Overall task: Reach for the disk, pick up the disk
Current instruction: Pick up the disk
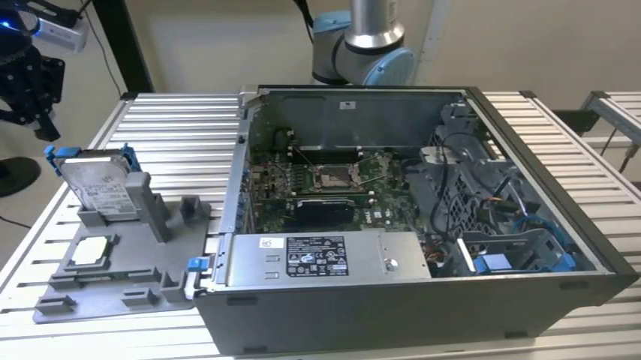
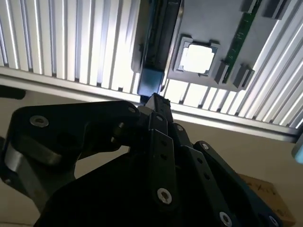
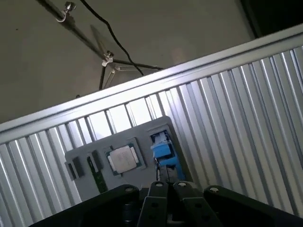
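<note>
Robotics lab bench: ribbed aluminium table (image 1: 170, 120), opened computer case (image 1: 421, 225) with bare motherboard (image 1: 320, 187), grey fixture tray (image 1: 110, 277).

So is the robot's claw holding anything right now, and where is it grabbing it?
Nothing is held. The gripper hangs in the air, apart from the disk, which stands in its grey holder.

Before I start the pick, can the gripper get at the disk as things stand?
Probably yes. The disk stands on edge in the grey holder, top edge bare; the gripper hangs higher, toward the exterior view's left, nothing between them.
</note>
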Controlling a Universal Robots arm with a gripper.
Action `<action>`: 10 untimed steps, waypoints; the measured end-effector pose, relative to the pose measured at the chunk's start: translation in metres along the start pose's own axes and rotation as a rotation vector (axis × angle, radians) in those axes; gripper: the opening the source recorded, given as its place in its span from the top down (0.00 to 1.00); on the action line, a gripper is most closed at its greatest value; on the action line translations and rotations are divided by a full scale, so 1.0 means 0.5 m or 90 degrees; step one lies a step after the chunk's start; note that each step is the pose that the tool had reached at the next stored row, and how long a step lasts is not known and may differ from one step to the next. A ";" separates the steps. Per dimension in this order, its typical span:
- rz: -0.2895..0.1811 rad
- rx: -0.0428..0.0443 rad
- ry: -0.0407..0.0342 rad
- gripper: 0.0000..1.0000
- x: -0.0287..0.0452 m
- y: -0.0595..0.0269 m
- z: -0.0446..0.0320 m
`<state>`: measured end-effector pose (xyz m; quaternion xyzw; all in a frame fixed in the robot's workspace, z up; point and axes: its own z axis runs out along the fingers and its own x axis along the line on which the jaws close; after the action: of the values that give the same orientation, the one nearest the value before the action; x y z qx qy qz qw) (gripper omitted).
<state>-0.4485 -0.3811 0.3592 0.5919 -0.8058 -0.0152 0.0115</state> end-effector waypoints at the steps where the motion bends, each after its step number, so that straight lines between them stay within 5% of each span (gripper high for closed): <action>1: -0.012 0.0000 0.0004 1.00 0.000 0.000 0.000; 10: -0.106 0.0109 0.0010 1.00 0.000 0.000 0.000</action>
<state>-0.4484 -0.3811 0.3592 0.6570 -0.7538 -0.0088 0.0058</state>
